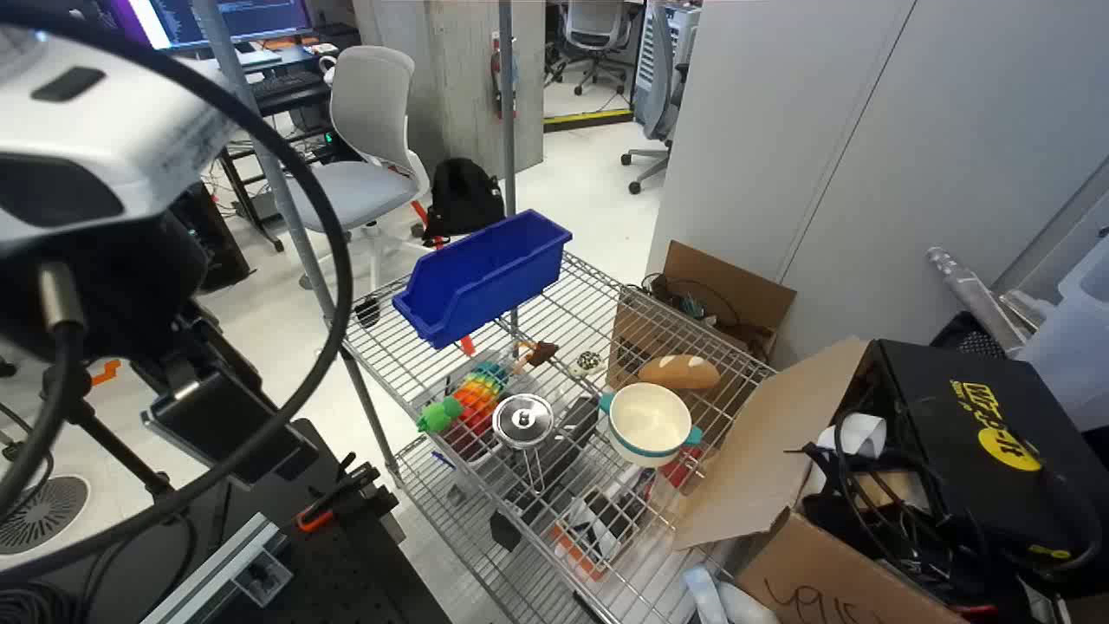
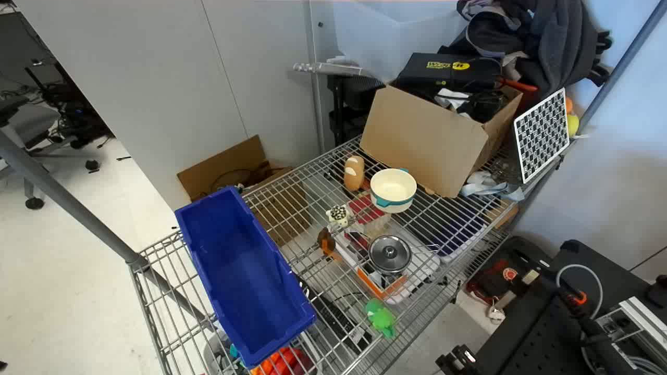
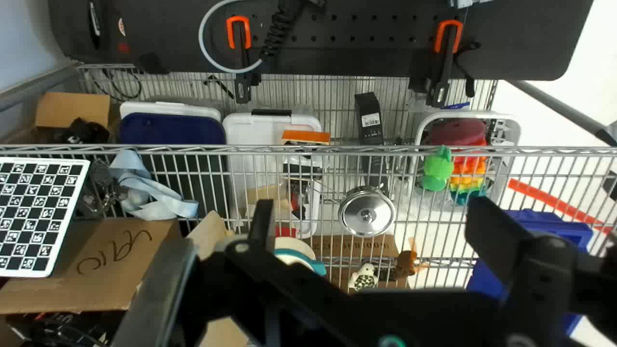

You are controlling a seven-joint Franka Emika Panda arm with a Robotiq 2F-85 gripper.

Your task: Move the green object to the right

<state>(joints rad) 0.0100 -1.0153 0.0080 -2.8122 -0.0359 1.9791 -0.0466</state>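
Observation:
The green object is a small bright green toy on the wire shelf. It lies near the shelf's edge by the black table, and also shows in an exterior view. In the wrist view the green object is at the upper right, beside a rainbow-coloured thing seen below the shelf wires. My gripper is open and empty, its two fingers wide apart. In an exterior view the gripper hangs at the left, above and away from the shelf and not touching the green object.
On the wire shelf are a blue bin, a pot with a metal lid, a white bowl, a bread toy, a spotted toy and a brown-orange piece. A cardboard box stands at one end.

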